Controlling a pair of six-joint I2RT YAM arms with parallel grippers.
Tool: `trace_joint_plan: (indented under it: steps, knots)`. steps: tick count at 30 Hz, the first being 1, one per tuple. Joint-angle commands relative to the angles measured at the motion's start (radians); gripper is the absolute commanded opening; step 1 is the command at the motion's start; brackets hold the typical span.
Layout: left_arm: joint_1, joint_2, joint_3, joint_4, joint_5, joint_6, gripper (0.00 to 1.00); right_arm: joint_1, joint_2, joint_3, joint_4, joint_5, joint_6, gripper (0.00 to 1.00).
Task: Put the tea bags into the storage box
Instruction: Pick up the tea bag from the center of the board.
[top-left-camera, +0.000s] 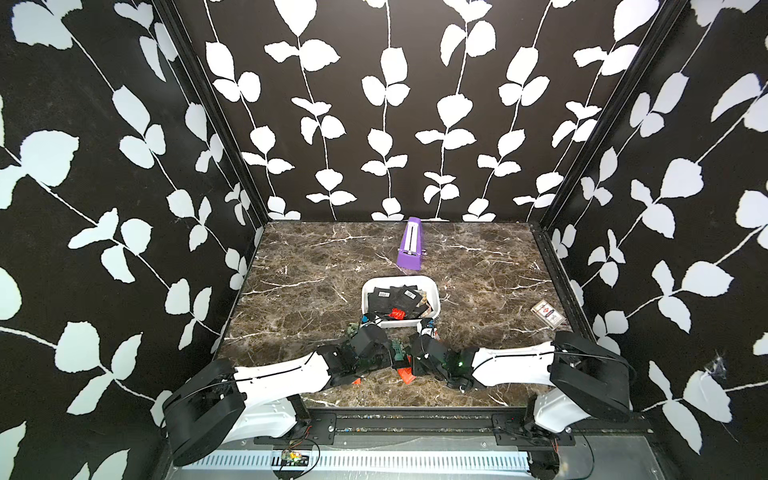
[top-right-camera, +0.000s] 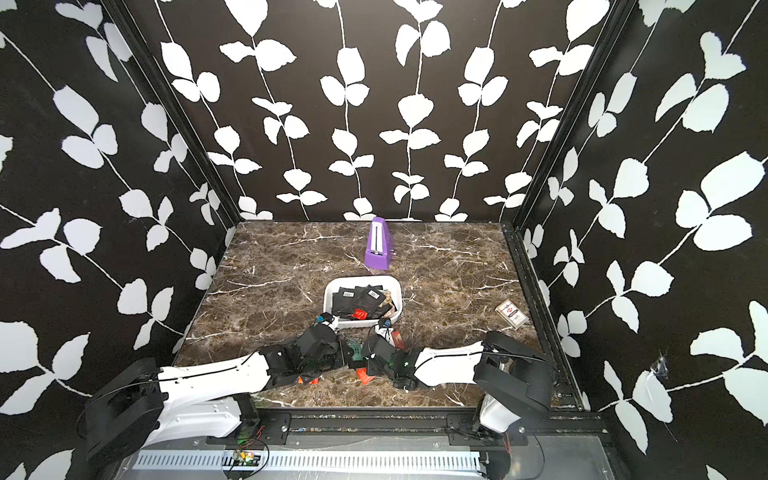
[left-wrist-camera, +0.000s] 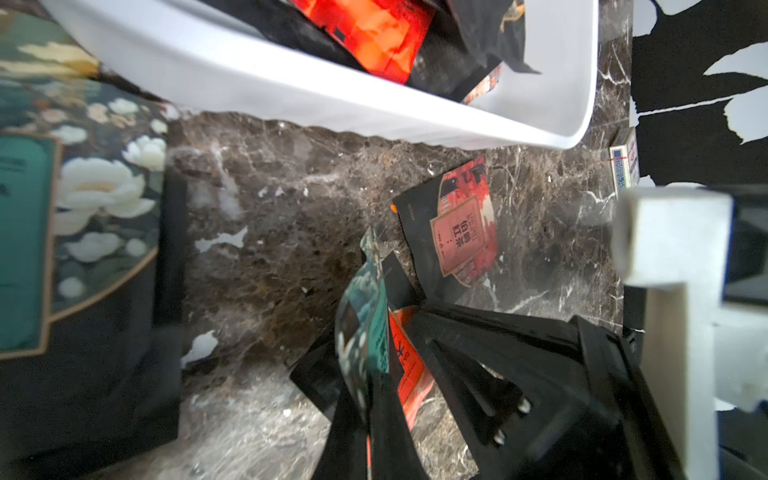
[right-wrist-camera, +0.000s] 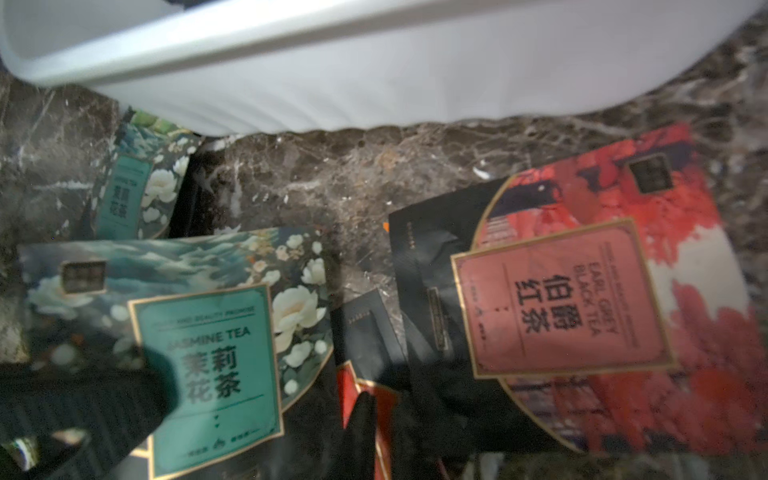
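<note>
Top view: box (top-left-camera: 365, 297) holds tea bags (top-left-camera: 395, 300); left hand (left-wrist-camera: 376, 357) grips sachet (left-wrist-camera: 363, 291); right hand (top-left-camera: 428, 328) unclear.

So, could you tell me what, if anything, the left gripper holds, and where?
The left gripper pinches a green tea bag by one edge; an orange-red tea bag lies on the table below.

The green floral foil sachet (right-wrist-camera: 205, 365) reads "JASMINE TEA 茉莉花茶"; the red foil sachet (right-wrist-camera: 582, 299) at its three o'clock reads "EARL GREY BLACK TEA 伯爵红茶".
</note>
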Motion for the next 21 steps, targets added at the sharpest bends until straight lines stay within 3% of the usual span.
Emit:
trace_joint_plan:
  steps: [1,12,16,21]
  knots:
    - [-0.001,-0.018,0.014,-0.041,-0.009,0.006,0.0,0.006,-0.038,-0.025,-0.036,0.031,-0.001,0.16]
    - [-0.001,-0.225,0.159,-0.333,-0.005,0.191,0.0,0.006,-0.287,-0.061,-0.158,0.123,-0.038,0.21]
    - [0.0,-0.289,0.196,-0.362,0.012,0.23,0.0,0.005,-0.408,-0.07,-0.274,0.195,-0.047,0.22]
    - [0.005,-0.254,0.276,-0.342,-0.067,0.274,0.0,0.005,-0.57,-0.087,-0.415,0.285,-0.035,0.23]
